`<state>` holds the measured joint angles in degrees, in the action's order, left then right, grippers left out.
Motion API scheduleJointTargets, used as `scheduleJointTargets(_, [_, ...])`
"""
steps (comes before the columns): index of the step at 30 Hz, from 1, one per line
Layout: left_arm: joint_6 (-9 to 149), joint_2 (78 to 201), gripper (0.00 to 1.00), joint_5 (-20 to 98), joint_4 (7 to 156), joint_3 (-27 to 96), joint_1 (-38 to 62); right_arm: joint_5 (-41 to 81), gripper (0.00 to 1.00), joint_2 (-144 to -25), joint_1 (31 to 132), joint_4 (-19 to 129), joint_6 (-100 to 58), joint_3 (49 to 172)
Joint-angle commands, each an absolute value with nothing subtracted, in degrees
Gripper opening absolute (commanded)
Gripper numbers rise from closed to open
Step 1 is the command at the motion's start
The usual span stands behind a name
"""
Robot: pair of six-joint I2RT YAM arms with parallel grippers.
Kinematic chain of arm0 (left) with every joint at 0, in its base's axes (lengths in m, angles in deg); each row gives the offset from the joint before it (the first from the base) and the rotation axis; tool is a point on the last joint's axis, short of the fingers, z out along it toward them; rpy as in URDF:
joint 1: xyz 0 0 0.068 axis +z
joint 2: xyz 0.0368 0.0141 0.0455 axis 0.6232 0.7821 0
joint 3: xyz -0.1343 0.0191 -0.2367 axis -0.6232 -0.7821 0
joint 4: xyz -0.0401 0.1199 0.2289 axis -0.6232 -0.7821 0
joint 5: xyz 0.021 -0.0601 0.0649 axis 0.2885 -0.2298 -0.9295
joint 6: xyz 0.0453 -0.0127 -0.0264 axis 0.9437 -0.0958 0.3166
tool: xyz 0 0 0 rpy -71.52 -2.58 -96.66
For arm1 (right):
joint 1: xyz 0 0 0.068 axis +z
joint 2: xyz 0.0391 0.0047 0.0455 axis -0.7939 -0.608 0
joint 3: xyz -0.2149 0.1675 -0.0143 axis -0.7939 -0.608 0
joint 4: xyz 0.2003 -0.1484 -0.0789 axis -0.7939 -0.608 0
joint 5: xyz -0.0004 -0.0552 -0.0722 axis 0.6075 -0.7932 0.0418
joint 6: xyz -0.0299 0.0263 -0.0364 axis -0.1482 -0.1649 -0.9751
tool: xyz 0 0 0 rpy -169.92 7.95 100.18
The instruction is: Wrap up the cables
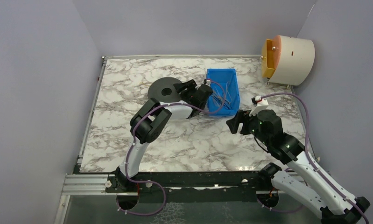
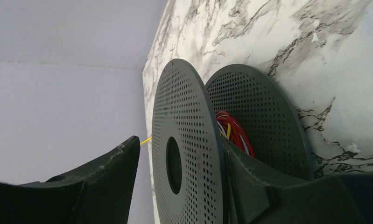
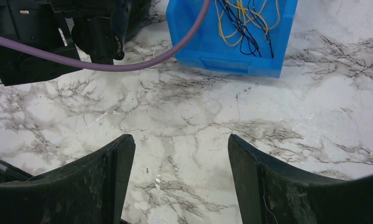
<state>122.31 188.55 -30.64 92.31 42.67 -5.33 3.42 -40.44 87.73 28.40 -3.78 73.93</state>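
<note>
A marble table (image 1: pixel 128 93) carries a blue bin (image 1: pixel 221 71) and a black spool (image 2: pixel 184 140); left gripper (image 2: pixel 179 140) straddles the spool's near flange, fingers released; right gripper (image 3: pixel 179 140) hangs spread above bare marble; red and yellow cables (image 2: pixel 233 128) sit coiled between the flanges, others loose in the bin

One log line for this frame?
left gripper: open, astride front flange of black perforated spool | thin red and yellow cables: coiled between flanges | right gripper: open over marble table | blue plastic bin: loose wires inside

Left arm (image 1: pixel 149 123) bent forward, left fingers (image 2: pixel 105 182) apart; right arm (image 1: pixel 274 134) raised (elbow folded), right fingers (image 3: pixel 95 186) spread wide
</note>
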Motion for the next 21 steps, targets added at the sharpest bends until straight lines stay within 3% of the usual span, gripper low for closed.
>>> scheduleJointTargets(1, [114.82,187.22,0.64,-28.57,86.00,44.56,-5.39,4.69,0.78,-40.80,87.97,27.71,-4.37,73.49])
scheduleJointTargets(15, [95.64,180.56,0.90,-16.44,73.17,42.75,-5.57,5.50,0.78,-42.17,87.95,28.10,-4.10,73.03])
scheduleJointTargets(21, [89.43,176.93,0.94,-9.94,69.87,40.82,-5.68,5.59,0.78,-43.65,87.95,28.42,-4.31,73.80])
